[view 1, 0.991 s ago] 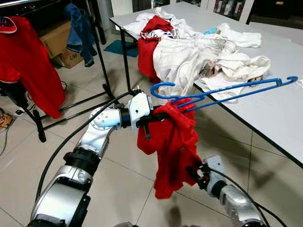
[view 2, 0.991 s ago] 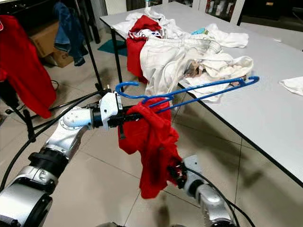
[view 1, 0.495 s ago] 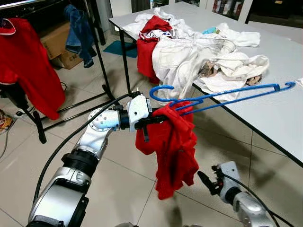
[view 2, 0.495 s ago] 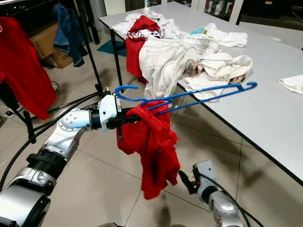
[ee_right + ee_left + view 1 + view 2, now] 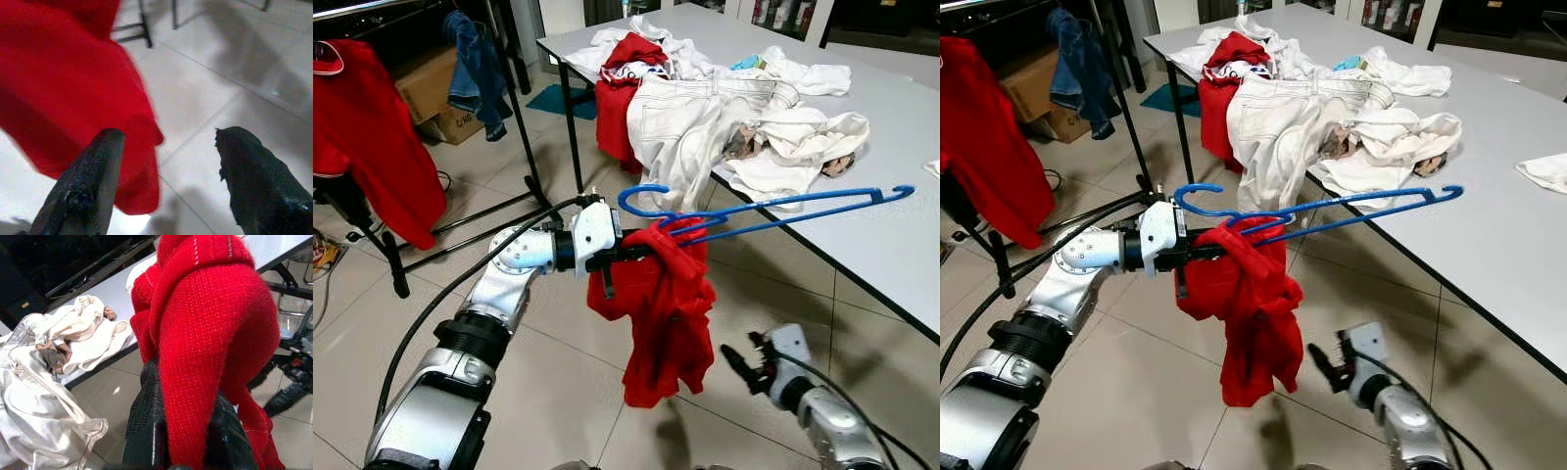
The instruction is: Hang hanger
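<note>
Left pincer (image 5: 625,257) closed on red sweater (image 5: 664,313) and blue hanger (image 5: 754,204), held in air over tiled floor (image 5: 548,372), beside bench (image 5: 891,235) with pile of white clothes (image 5: 724,117). Right pincer (image 5: 736,360) open, low, just beside sweater hem, not touching.

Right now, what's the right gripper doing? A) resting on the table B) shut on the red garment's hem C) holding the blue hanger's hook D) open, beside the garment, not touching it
D: the right gripper sits low with its fingers spread, apart from the hanging red garment, which the left gripper holds with the blue hanger.
</note>
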Tool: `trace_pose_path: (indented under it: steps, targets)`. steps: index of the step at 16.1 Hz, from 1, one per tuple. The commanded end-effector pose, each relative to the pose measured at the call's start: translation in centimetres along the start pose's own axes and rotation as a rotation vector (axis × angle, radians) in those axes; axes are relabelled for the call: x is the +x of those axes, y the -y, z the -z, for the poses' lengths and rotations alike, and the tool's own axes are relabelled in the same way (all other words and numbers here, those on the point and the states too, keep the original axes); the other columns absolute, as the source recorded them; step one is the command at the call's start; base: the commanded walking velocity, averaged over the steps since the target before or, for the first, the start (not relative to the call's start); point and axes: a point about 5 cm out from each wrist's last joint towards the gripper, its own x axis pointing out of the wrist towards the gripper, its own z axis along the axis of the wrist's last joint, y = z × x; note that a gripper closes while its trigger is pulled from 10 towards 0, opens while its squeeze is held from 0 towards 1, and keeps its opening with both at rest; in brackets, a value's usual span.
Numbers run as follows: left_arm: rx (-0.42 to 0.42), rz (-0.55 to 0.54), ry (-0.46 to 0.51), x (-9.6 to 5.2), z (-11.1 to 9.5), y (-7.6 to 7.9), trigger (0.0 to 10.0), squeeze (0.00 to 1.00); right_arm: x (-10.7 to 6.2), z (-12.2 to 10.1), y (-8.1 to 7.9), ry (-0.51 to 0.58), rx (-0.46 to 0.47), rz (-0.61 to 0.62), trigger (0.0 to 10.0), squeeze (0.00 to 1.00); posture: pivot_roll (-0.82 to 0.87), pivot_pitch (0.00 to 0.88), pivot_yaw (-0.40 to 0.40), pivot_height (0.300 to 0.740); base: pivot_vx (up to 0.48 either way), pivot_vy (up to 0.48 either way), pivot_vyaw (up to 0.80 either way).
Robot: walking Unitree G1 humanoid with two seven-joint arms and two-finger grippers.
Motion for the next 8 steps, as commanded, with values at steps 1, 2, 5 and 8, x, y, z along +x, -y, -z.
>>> trace_pose_path:
  steps: [1, 2, 5, 8]
  targets:
    - [0.036, -0.001, 0.02, -0.1, -0.8, -0.4, 10.0, 0.0, 0.1, 0.0, -0.8, 0.012, 0.023, -0.056, 10.0, 0.0, -0.12, 0.0, 0.076, 0.74, 0.0, 0.0, 0.0]
    - [0.037, -0.001, 0.02, -0.1, -0.8, -0.4, 10.0, 0.0, 0.2, 0.2, -1.1, 0.007, 0.029, -0.084, 10.0, 0.0, -0.12, 0.0, 0.076, 0.74, 0.0, 0.0, 0.0]
    - [0.039, 0.007, 0.014, -0.1, -0.7, -0.3, 10.0, 0.0, -0.7, 1.7, -1.4, -0.047, 0.049, -0.129, 10.0, 0.0, -0.12, 0.0, 0.081, 0.74, 0.0, 0.0, 0.0]
    - [0.04, 0.012, 0.013, -0.1, -0.8, -0.3, 10.0, 0.0, -1.7, 2.5, -1.8, -0.06, 0.062, -0.202, 10.0, 0.0, -0.12, 0.0, 0.08, 0.74, 0.0, 0.0, 0.0]
